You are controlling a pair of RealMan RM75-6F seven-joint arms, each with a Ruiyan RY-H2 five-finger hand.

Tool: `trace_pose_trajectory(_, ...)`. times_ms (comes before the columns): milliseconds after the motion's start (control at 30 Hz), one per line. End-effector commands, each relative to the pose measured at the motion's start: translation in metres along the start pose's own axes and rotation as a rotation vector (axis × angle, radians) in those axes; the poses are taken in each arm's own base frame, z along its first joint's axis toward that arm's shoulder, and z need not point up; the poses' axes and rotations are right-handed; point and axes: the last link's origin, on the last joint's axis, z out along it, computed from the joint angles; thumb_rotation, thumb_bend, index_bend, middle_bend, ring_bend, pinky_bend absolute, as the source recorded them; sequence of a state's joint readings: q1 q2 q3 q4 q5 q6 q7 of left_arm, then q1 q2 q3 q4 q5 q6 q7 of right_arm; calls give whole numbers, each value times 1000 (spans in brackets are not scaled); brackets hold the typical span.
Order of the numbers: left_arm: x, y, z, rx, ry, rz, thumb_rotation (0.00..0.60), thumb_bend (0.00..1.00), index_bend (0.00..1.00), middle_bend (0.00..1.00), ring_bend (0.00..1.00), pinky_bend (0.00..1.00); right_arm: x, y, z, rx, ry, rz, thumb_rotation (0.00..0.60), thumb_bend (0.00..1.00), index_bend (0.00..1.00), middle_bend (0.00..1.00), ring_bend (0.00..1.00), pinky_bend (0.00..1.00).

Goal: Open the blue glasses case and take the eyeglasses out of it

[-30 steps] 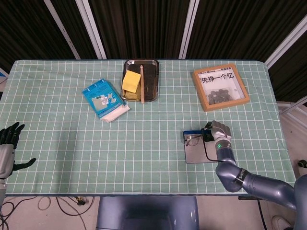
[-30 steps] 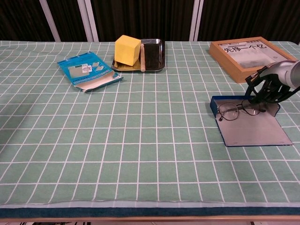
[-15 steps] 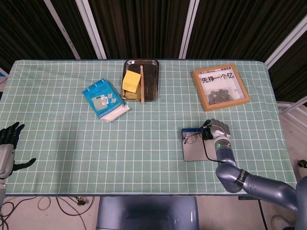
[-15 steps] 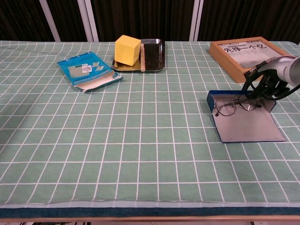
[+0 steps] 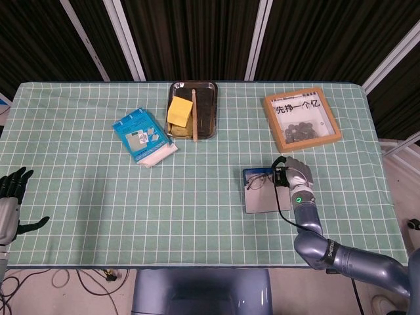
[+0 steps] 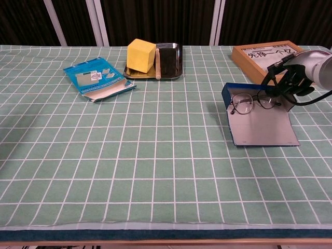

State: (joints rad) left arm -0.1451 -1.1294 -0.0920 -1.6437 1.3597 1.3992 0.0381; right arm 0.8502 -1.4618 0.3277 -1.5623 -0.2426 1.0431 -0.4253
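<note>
The blue glasses case [image 6: 228, 94] lies open at the table's right, its grey flap [image 6: 263, 127] spread toward me; it also shows in the head view [image 5: 265, 195]. The thin-rimmed eyeglasses [image 6: 252, 102] [image 5: 260, 182] sit along the case's blue back wall. My right hand [image 6: 297, 73] [image 5: 295, 176] is at the case's right end, its fingers closed on the blue back wall. My left hand [image 5: 11, 197] hangs off the table's left edge, fingers spread, holding nothing.
A wooden framed box [image 6: 270, 56] stands just behind the right hand. A dark tray [image 6: 168, 60] with a yellow block [image 6: 141, 55] and a wooden stick sits at the back centre. A blue packet [image 6: 96, 78] lies at the back left.
The right hand has drawn the open case left and away from me. The eyeglasses have come along with it, the case ending a little turned.
</note>
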Motion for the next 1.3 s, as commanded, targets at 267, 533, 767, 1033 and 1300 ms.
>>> trace_pose_trajectory(267, 0, 0, 0, -2, 0, -2, 600, 48, 0, 0, 0, 0, -14, -6, -6, 91, 91, 56, 600, 571, 519, 882, 944, 1000)
trace_pose_trajectory(533, 0, 0, 0, -3, 1, -5, 600, 48, 0, 0, 0, 0, -30, -7, -8, 124, 112, 25, 600, 571, 520, 881, 943, 1000)
trace_pose_trajectory(767, 0, 0, 0, -4, -1, -7, 600, 48, 0, 0, 0, 0, -37, -7, -7, 119, 108, 20, 600, 571, 519, 881, 942, 1000)
trace_pose_trajectory(1033, 1, 0, 0, -4, -1, -9, 600, 48, 0, 0, 0, 0, -35, -11, -3, 116, 120, 36, 600, 571, 520, 881, 942, 1000)
trace_pose_trajectory(1300, 0, 0, 0, -4, 0, -8, 600, 48, 0, 0, 0, 0, -36, -25, -2, 154, 138, 76, 600, 571, 519, 881, 942, 1000)
